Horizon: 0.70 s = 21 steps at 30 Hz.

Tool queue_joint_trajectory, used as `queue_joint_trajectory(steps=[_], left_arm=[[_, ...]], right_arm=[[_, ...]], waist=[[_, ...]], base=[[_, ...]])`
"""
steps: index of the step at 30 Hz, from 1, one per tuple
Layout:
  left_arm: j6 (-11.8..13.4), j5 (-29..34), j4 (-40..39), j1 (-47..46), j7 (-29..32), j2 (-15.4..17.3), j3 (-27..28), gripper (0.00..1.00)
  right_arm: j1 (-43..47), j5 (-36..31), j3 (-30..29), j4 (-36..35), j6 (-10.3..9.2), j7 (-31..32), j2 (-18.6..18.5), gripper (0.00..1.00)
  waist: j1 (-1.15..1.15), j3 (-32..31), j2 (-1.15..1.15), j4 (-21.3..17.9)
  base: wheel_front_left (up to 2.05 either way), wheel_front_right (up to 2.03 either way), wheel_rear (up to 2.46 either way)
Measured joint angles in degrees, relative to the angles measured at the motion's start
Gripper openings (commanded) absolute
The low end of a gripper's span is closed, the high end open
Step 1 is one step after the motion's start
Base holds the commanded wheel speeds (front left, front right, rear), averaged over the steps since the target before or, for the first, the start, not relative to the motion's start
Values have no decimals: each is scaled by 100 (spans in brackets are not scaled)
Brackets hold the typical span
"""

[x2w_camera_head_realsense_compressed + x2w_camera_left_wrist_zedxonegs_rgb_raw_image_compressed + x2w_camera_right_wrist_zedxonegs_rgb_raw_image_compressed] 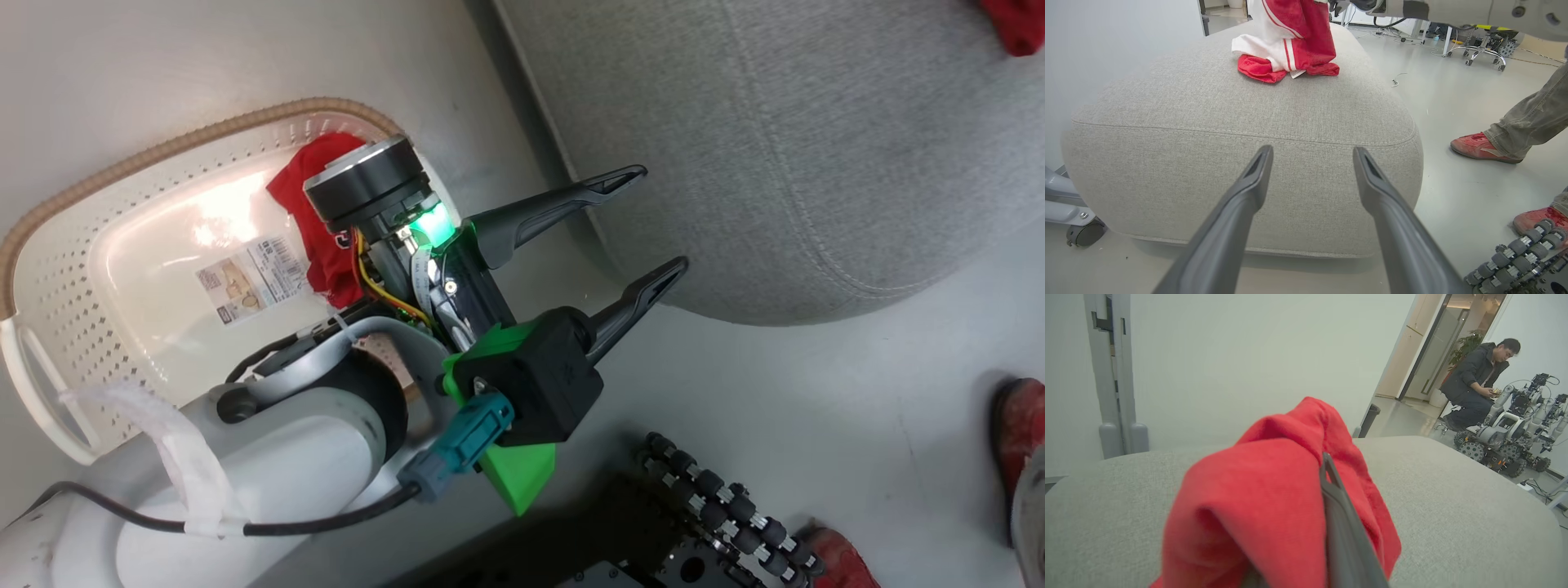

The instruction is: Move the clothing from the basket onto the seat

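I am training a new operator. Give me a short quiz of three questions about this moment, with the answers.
1. True or false: the left gripper is shut on cloth.
2. What lies in the basket?
3. The right gripper holds a striped garment above: A) the floor, B) the seat, C) a chair.
Key: 1 false, it is open and empty. 2 one red garment. 3 B.

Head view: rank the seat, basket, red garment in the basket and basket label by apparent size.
1. seat
2. basket
3. red garment and label: too close to rank, since the left arm hides part of the garment.
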Motion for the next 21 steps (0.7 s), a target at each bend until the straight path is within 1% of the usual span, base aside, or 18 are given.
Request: queue_joint_trajectory(steps=[1, 2, 4, 5, 6, 8, 9, 13, 16, 21], left_arm=[[0, -1, 2, -1, 0, 10, -1, 100], [1, -5, 9, -1, -4, 33, 1, 100], [7, -21, 22, 1, -8, 49, 1, 100], [16, -31, 35, 4, -11, 55, -1, 100], [18, -46, 44, 6, -15, 55, -4, 100], [23, -55, 82, 9, -59, 52, -8, 100], [29, -55, 111, 10, -67, 51, -7, 100], [136, -110, 264, 62, -266, -12, 31, 100], [253, -336, 432, 289, -485, -114, 92, 100], [477, -654, 838, 720, -994, -233, 234, 100]], right_arm=[[2, 46, 20, 140, 0, -1, 35, 0], [3, 103, 62, 444, 0, -1, 93, 0], [7, 140, 174, 687, 0, -1, 135, 0], [16, 142, 263, 790, 1, 0, 153, 2], [23, 142, 298, 833, 1, -1, 167, 8], [33, 135, 330, 894, 1, -1, 193, 49], [45, 121, 337, 892, 1, -1, 212, 100], [254, 4, 367, 608, 1, -1, 300, 100], [647, -182, 452, 316, 0, 0, 408, 100], [1447, -375, 827, -154, 1, 0, 584, 100]], waist=[[0, 49, 0, 34], [0, 112, 0, 102], [0, 128, 0, 145], [0, 115, 0, 154], [0, 98, 0, 157], [0, 34, 0, 157], [0, 1, 0, 156], [-1, -198, 0, 168], [-1, -392, 0, 197], [-1, -811, 0, 288]], base=[[0, 0, 0], [0, 0, 0], [0, 0, 0], [0, 0, 0], [0, 0, 0], [0, 0, 0], [0, 0, 0], [0, 0, 0], [0, 0, 0], [0, 0, 0]])
